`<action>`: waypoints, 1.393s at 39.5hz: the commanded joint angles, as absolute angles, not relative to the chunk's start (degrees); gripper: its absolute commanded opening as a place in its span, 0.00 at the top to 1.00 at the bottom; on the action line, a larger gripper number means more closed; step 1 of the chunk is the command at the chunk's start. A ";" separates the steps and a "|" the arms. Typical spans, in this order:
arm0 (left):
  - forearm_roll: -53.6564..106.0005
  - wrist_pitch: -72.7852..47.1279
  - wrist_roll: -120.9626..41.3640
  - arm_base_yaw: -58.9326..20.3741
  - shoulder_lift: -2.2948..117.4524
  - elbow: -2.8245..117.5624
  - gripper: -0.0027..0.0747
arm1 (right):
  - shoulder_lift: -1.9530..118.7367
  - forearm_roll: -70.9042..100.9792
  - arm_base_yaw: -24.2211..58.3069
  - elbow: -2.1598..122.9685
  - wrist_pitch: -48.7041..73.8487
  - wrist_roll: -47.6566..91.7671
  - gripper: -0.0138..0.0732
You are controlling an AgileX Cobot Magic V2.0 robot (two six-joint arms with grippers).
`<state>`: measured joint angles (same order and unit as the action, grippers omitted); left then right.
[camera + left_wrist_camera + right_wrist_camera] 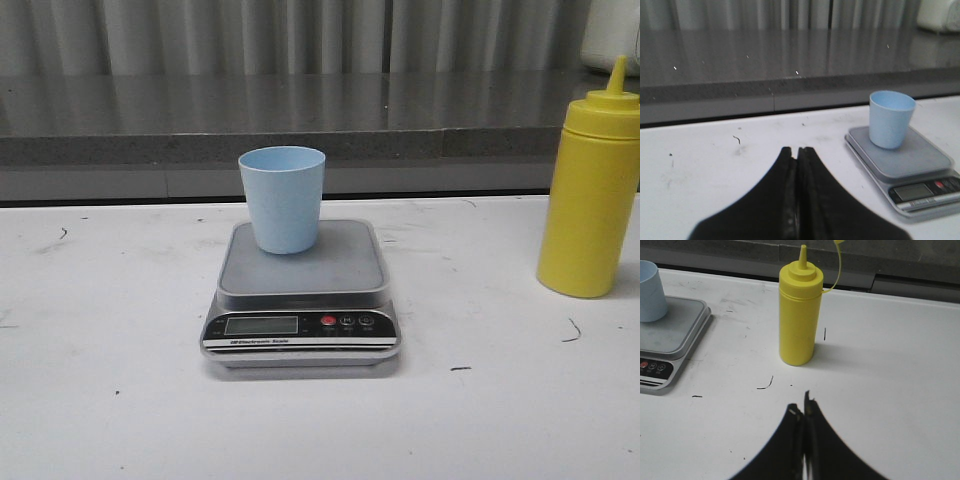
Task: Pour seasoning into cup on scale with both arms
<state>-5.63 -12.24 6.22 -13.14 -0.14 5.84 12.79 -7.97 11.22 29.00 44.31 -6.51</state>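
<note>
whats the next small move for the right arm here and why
Probably open the right gripper and ease it toward the yellow seasoning bottle. That gripper is shut with nothing in it and sits apart from the bottle, which stands upright and untouched on the table. The cup is already upright on the scale, so picking up the bottle seems the first thing needed.
</note>
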 commanded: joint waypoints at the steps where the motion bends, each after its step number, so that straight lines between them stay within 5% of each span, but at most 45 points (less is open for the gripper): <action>1: -4.90 2.37 6.75 -10.17 -1.61 2.74 0.99 | 13.41 -8.79 11.23 30.92 39.82 -6.25 0.92; 7: -1.73 9.73 6.75 -6.63 -1.61 -1.38 0.99 | 13.41 -8.79 11.23 30.92 39.88 -6.25 0.92; 55: 0.00 4.58 5.26 -2.82 -1.55 -1.38 0.99 | 13.41 -8.79 11.23 30.92 39.89 -6.25 0.92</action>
